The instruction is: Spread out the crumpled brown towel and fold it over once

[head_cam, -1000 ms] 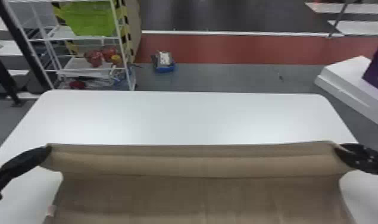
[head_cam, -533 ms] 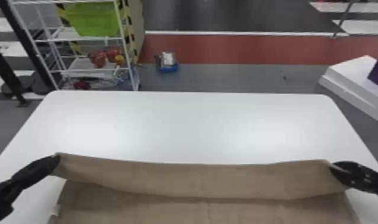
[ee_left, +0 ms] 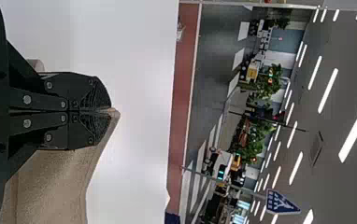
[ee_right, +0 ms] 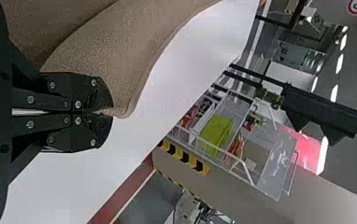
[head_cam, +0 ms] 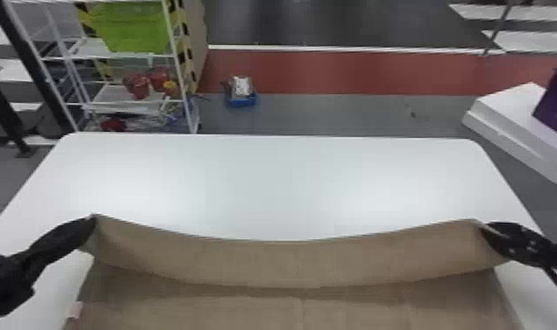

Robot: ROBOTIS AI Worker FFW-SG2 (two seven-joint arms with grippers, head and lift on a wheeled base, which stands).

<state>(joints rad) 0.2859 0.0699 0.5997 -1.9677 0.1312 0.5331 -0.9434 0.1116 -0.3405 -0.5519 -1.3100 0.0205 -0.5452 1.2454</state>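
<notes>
The white table [head_cam: 281, 184] lies slightly further left in the head view than half a second ago. Across its near part we have the brown towel [head_cam: 290, 263], spread wide, its far edge raised in a band above the rest; that edge, nearly straight in the first frame and dipping only a little in the second, now sags deeply in the middle, with both corners higher than in the second. Our left gripper [head_cam: 93, 221] and right gripper [head_cam: 485, 228] are also higher in that view than half a second ago and slightly closer together, each pinching one raised corner of the towel. The towel's near part runs out of the head view at the bottom, and its body covers the table beneath. In the wrist views, the closed fingers of the left gripper [ee_left: 111, 112] and right gripper [ee_right: 112, 113] hide most of the cloth between them. We cannot make out the small pale tag [head_cam: 74, 310] on the towel's left side clearly.
</notes>
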